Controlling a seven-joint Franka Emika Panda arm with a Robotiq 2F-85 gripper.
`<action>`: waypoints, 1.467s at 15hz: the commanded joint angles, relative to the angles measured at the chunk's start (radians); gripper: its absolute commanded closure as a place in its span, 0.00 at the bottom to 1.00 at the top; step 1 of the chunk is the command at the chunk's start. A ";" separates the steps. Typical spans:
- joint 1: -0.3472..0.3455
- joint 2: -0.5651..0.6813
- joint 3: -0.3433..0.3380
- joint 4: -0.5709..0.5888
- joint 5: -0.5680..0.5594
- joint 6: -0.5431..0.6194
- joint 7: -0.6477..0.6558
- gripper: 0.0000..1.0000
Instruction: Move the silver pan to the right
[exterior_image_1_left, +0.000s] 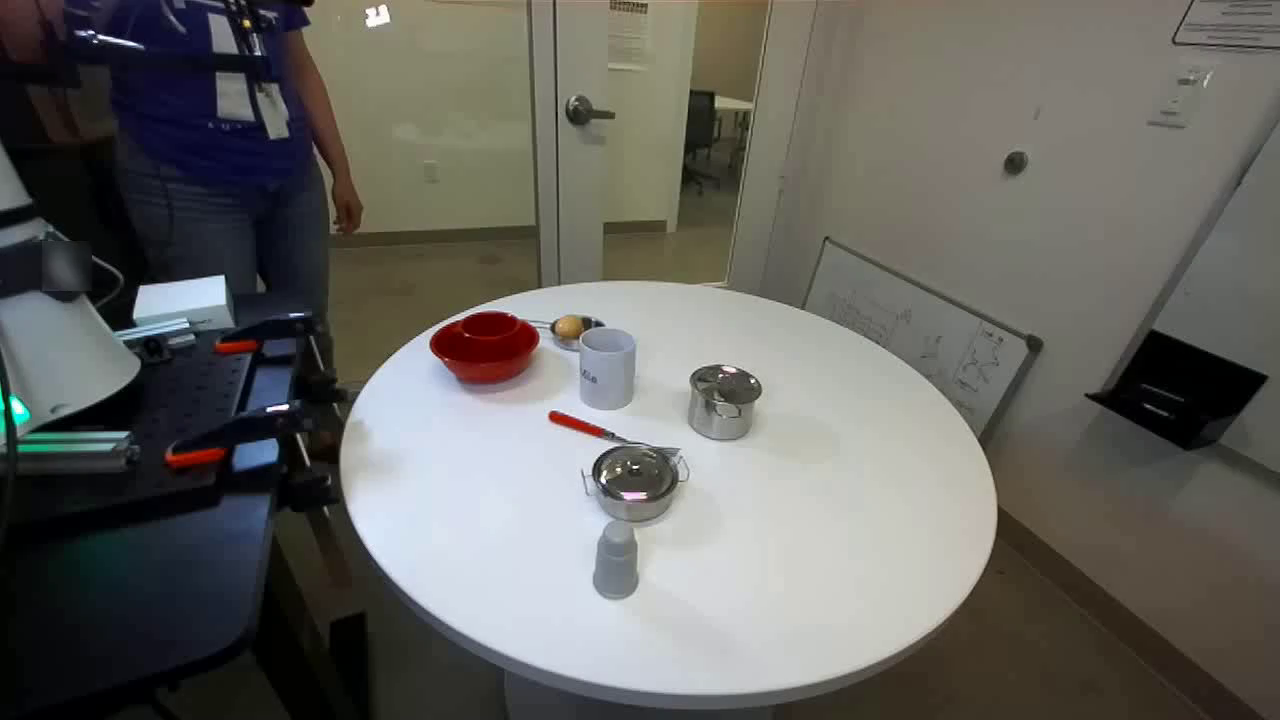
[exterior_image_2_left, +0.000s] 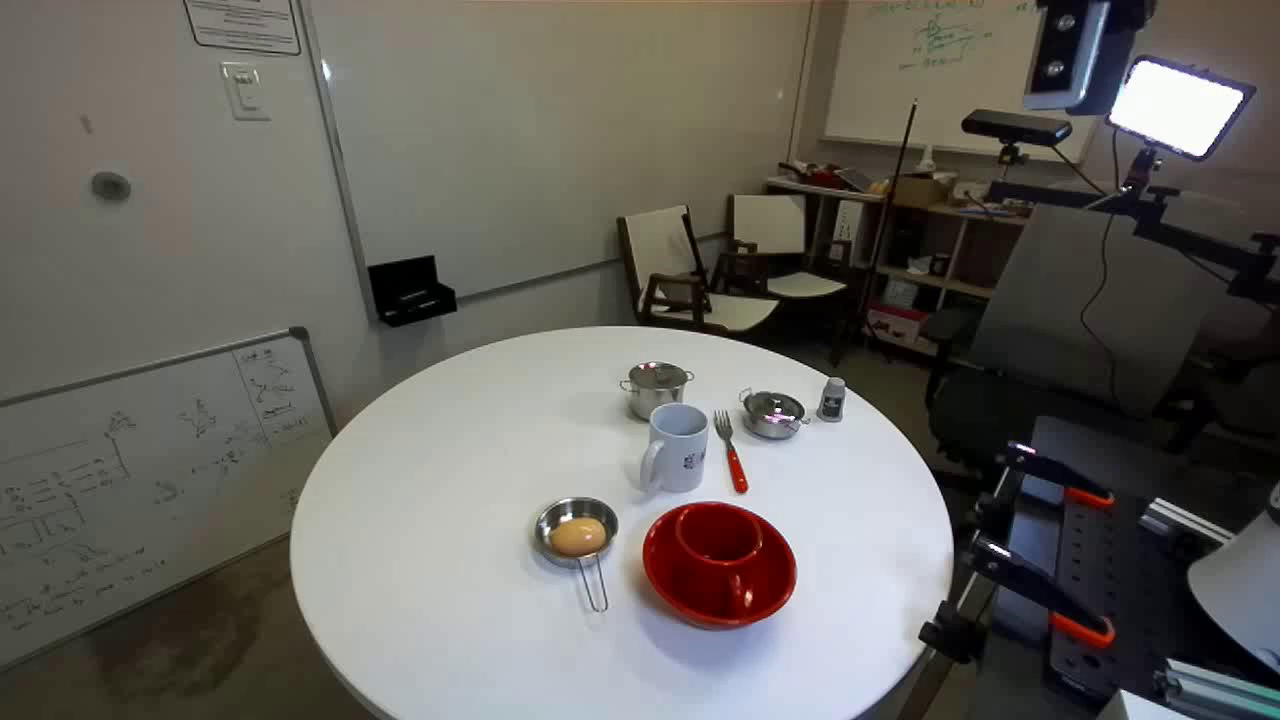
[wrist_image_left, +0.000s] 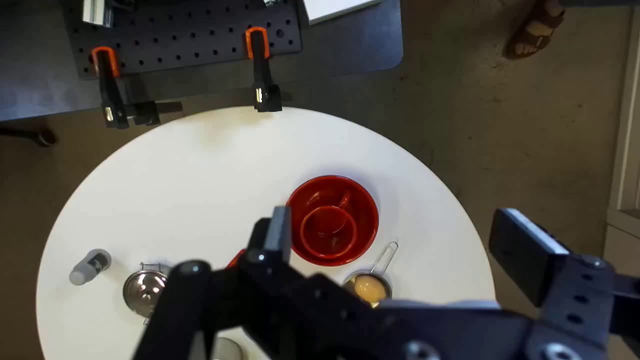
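Observation:
The silver pan (exterior_image_2_left: 575, 508) is a small shallow pan with a thin wire handle, and an orange-brown egg-like piece (exterior_image_2_left: 578, 537) lies in it. It stands on the white table beside the red bowl (exterior_image_2_left: 665, 590). In an exterior view the pan (exterior_image_1_left: 593, 326) is partly hidden behind the white mug (exterior_image_1_left: 607, 370). In the wrist view the pan (wrist_image_left: 351, 284) shows low between the fingers, its lower part covered by the gripper. My gripper (wrist_image_left: 400, 240) is wide open and empty, high above the table and apart from the pan.
A red cup (exterior_image_2_left: 718, 535) sits in the red bowl. A lidded silver pot (exterior_image_2_left: 657, 390), a lower lidded pot (exterior_image_2_left: 774, 415), a red-handled fork (exterior_image_2_left: 737, 465) and a grey shaker (exterior_image_2_left: 831, 400) stand or lie on the round table (exterior_image_2_left: 450, 560). Clamps (wrist_image_left: 262, 75) overhang the robot's bench near the table.

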 joint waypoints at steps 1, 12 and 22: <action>-0.007 -0.001 0.005 0.002 0.003 -0.003 -0.004 0.00; 0.022 0.144 0.006 0.019 -0.015 0.039 -0.152 0.00; 0.035 0.460 -0.011 0.091 -0.264 0.188 -0.381 0.00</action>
